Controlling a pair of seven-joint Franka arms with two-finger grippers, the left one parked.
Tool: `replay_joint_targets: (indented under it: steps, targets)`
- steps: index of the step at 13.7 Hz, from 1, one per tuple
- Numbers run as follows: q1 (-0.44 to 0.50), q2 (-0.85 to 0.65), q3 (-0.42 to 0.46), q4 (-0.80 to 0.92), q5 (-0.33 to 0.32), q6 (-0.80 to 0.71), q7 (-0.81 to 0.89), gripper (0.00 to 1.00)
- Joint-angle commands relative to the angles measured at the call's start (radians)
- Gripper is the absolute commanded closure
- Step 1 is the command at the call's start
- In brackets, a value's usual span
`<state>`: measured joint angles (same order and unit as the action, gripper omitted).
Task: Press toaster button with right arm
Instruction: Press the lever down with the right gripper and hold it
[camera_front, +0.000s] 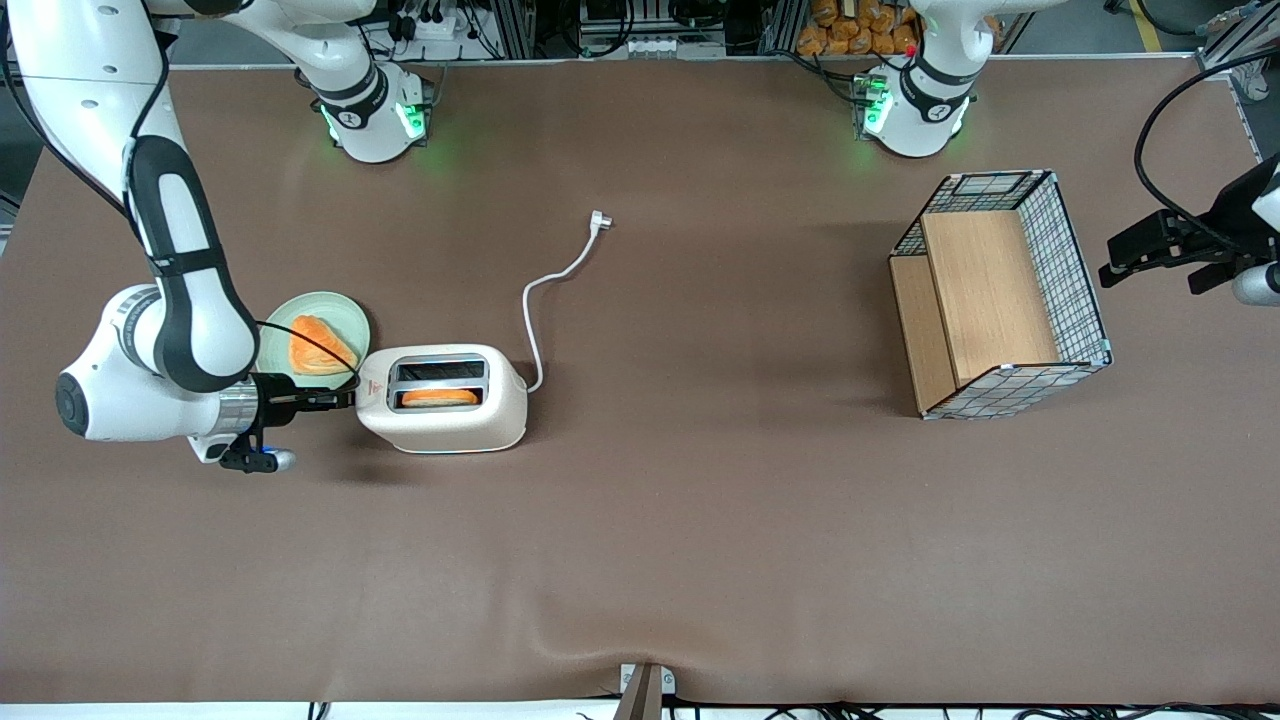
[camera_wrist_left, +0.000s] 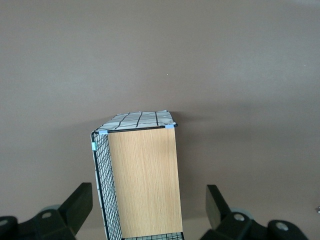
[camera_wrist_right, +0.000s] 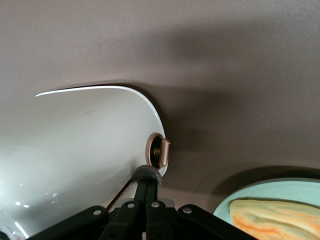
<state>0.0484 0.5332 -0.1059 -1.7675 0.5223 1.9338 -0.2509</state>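
Your gripper (camera_front: 345, 398) sits with its 2 black fingers pressed together, nothing between them, their joined tip right at the narrow end face of the toaster (camera_front: 450, 415), the end that carries the small red mark. From the right wrist view the closed fingertips (camera_wrist_right: 146, 175) meet the toaster's curved pale wall just beside a round bronze-coloured knob (camera_wrist_right: 157, 151); the toaster button itself you cannot pick out clearly there, as it is probably hidden under the fingers, so contact with it is likely but not certain. You can see the toaster standing on the brown table (camera_front: 700, 520), toward the working arm's end, with an orange slice of bread (camera_front: 439, 397) in the slot nearer the front camera and the other slot looking empty. Its white cord (camera_front: 533, 300) curls away from the end opposite the gripper and finishes in a plug (camera_front: 599, 220) lying flat on the table. Just beside the toaster and the gripper, farther from the front camera, a pale green plate (camera_front: 340, 310) holds another orange slice (camera_front: 318, 345). The right arm (camera_front: 180, 290) bends down over that plate. Toward the parked arm's end of the table, well apart, stands a wire-and-wood basket (camera_front: 1000, 295).
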Motion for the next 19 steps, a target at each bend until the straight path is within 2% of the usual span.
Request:
replay_joint_targets:
  steps: [1,19]
  targets:
    - [0.013,0.005,0.002,-0.044,0.042,0.068,-0.044,1.00]
    - [0.013,0.007,0.002,-0.061,0.045,0.103,-0.070,1.00]
